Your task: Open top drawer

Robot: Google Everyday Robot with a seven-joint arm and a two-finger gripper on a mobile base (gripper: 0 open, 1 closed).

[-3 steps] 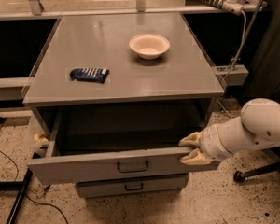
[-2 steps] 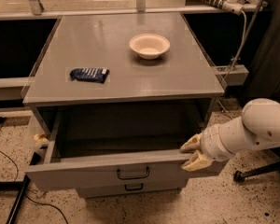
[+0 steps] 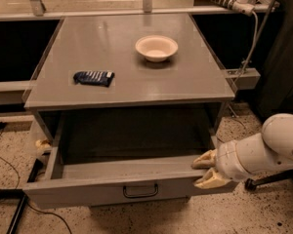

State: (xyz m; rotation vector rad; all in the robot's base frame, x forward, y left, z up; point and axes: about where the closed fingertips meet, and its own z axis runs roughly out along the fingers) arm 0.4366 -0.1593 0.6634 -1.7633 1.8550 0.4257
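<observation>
Camera view: a dark blue packet (image 3: pixel 93 77) lies toward 9 o'clock on the desk (image 3: pixel 185 82), well apart from the white bowl (image 3: pixel 156 48) near 1 o'clock. Below the desk top, the top drawer (image 3: pixel 78 195) stands pulled well out toward 6 o'clock, its deep grey inside bare, its black handle (image 3: pixel 140 191) untouched. My hand (image 3: pixel 205 171) sits at the front panel's right end, at 4 o'clock, its two fingers straddling the panel, pinching it as I judge. The pull looks nearly complete. Next I should draw gently straight toward 6 o'clock, then release.
</observation>
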